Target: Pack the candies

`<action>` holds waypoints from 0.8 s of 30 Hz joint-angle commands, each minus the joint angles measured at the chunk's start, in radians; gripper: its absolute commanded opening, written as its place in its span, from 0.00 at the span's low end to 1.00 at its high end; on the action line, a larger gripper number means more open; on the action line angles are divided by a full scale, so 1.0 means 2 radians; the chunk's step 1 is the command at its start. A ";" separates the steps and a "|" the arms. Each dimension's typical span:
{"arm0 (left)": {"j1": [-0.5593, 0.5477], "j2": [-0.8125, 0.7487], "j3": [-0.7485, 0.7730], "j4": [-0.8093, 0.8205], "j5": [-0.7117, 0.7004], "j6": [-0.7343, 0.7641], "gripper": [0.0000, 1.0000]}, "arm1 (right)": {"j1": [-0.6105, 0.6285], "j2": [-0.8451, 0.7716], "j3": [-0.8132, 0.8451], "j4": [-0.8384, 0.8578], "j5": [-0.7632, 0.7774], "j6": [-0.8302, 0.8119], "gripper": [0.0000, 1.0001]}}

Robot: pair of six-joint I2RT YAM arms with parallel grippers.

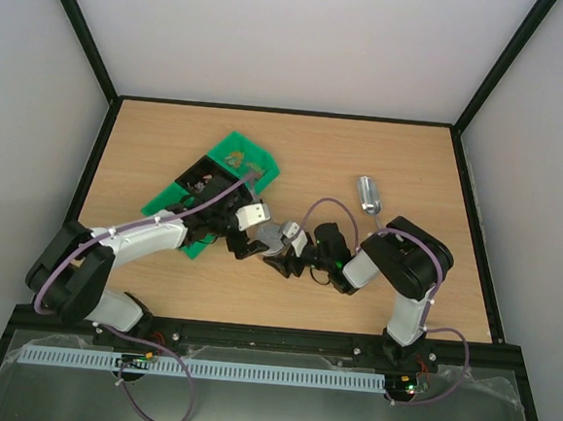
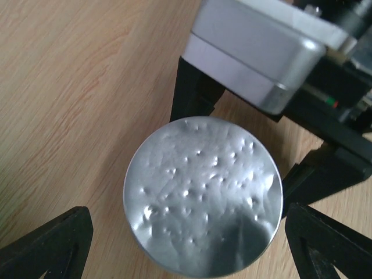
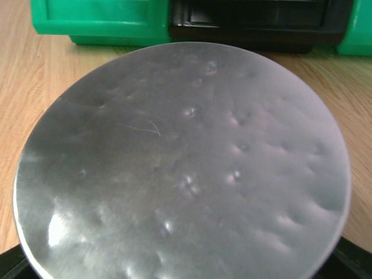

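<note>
Pale wood covers the table (image 1: 393, 151), closed in by white walls and a black frame. On my overhead feed I count one green tray (image 1: 162, 204), one metal scoop (image 1: 368, 193) and one round silver lid (image 1: 273, 234), with two arms bent in toward the middle. The candies (image 1: 235, 155) lie in the tray's far green compartment and black middle section, small mixed heaps too fine for me to count, well apart from both grippers; neither wrist camera shows them. The left arm lies across the tray's near end and hides part of its black sections. The scoop lies by itself on the wood beyond the right arm. From above, the lid is only a sliver between the two wrists, while the wrist feeds show it properly as a dented disc. On the left wrist feed the left gripper (image 2: 187, 224) has its jaws spread wide, with the lid between its fingers and neither clearly touching it. Beyond it the right gripper (image 2: 235, 160) clasps the lid at the rim. The lid nearly fills the right wrist feed and blocks most of that view, with the tray's edge showing across the top.
</note>
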 commanded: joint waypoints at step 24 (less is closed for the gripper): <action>-0.039 0.065 0.015 0.049 -0.041 -0.019 0.94 | 0.015 -0.006 -0.009 -0.014 0.047 0.017 0.54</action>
